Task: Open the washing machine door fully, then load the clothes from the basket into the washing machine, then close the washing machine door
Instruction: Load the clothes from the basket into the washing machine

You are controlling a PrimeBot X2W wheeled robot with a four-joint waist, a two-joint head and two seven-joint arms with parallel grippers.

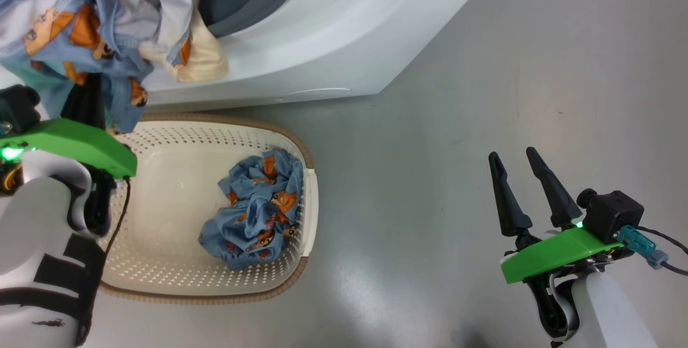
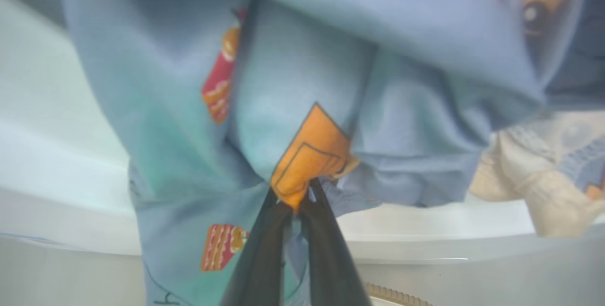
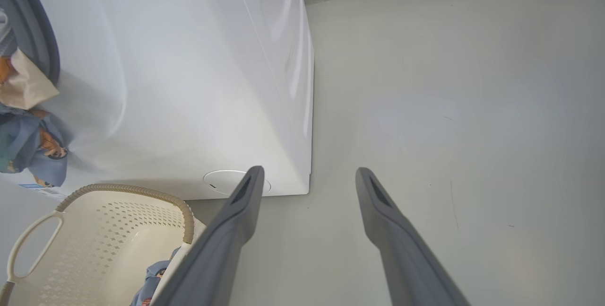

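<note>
- Open grey floor (image 1: 484, 95) lies right of the washing machine (image 1: 322, 52) and the basket (image 1: 310, 197).
- Right gripper (image 1: 511, 153) hangs there, fingers spread, empty.
- Left gripper (image 2: 294, 192) pinches clothes (image 2: 302, 107) at the machine's mouth.

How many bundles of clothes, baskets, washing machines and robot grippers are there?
Clothes bundles: 2, the hanging bundle and the crumpled bundle
Basket: 1
Washing machine: 1
Grippers: 2, the left gripper and the right gripper
Total: 6
</note>
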